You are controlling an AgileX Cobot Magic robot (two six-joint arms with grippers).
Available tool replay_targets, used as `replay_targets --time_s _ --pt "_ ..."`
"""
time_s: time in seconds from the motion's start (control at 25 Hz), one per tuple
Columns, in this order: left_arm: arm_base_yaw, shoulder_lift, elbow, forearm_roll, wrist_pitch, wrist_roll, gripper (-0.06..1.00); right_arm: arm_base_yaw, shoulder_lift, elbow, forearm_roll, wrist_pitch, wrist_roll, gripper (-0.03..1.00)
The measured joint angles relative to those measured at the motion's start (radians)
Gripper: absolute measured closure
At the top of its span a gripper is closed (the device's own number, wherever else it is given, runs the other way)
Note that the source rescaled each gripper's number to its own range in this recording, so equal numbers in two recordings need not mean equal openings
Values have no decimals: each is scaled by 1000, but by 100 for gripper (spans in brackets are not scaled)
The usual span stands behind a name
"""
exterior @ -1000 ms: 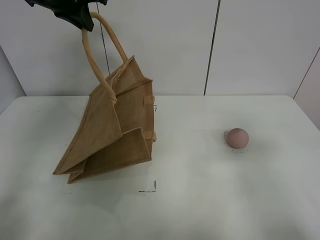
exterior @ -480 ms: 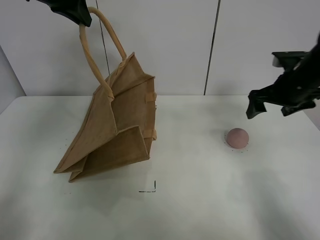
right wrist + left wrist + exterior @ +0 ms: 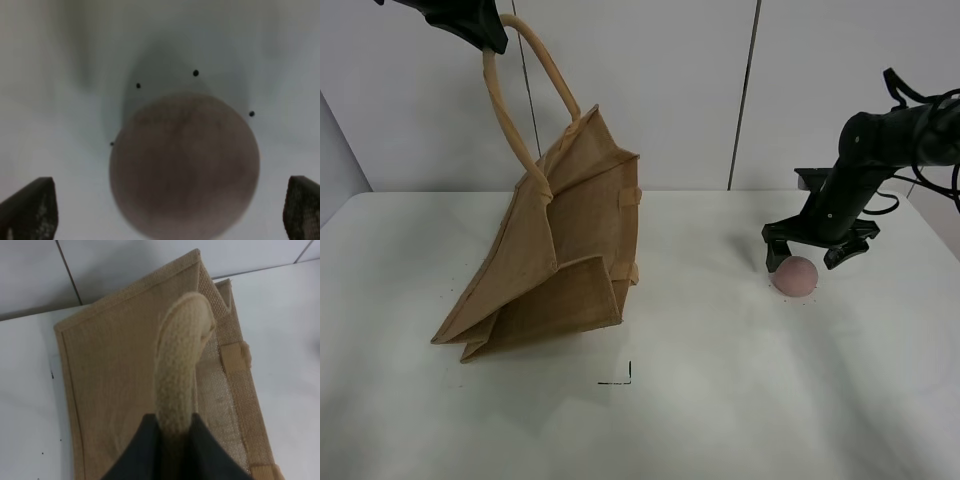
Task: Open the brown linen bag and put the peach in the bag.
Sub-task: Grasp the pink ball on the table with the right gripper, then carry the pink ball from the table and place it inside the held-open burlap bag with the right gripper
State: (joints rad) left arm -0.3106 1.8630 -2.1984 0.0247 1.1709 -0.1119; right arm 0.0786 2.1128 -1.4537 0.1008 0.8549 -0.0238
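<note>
Above the brown linen bag point(image 3: 570, 230), the left fingers point(image 3: 485, 35) are pressed together on the top of one thick light-tan handle point(image 3: 505, 120), pinching the woven loop between their dark tips, as the left wrist view shows close up point(image 3: 140, 450). Hung from that handle, the bag stands tilted: its upper edge is lifted clear while its lower corners rest on the white table point(image 3: 720, 400), and its side gusset folds inward. The bag's second handle cannot be made out. Well apart from the bag, on the side its gusset faces, the right fingers point(image 3: 772, 255) are spread wide and straddle the peach point(image 3: 794, 276), one tip on either side of it and neither visibly touching it. In the right wrist view the dusky-pink fruit point(image 3: 185, 165) sits on the table midway between the two dark fingertips point(image 3: 30, 210), ringed by a few small black dots point(image 3: 195, 73). Just in front of the bag, a small black corner mark point(image 3: 620, 378) is drawn on the table.
</note>
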Motion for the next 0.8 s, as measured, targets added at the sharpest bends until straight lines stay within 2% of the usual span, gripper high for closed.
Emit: replay_targets --time_s 0.2,0.24,0.32,0.36,0.44,0.52,0.56,0.68,0.8 --pt "0 0 0 -5 0 0 94 0 50 0 -9 -39 2 -3" --pt "0 0 0 -5 0 0 94 0 52 0 -11 -51 3 1" --pt "0 0 0 -5 0 0 94 0 52 0 -13 -61 10 18" --pt "0 0 0 -5 0 0 94 0 52 0 -13 -61 10 33" --pt "0 0 0 -7 0 0 94 0 52 -3 -13 -53 10 72" --pt "0 -1 0 -7 0 0 94 0 48 -21 -13 -27 9 92" --pt "0 -1 0 -7 0 0 94 0 47 -37 -10 -8 4 96" --pt "0 -4 0 -7 0 0 94 0 41 -108 27 90 -38 97" --pt "0 -13 0 -8 0 0 94 0 10 -210 138 171 -104 97"
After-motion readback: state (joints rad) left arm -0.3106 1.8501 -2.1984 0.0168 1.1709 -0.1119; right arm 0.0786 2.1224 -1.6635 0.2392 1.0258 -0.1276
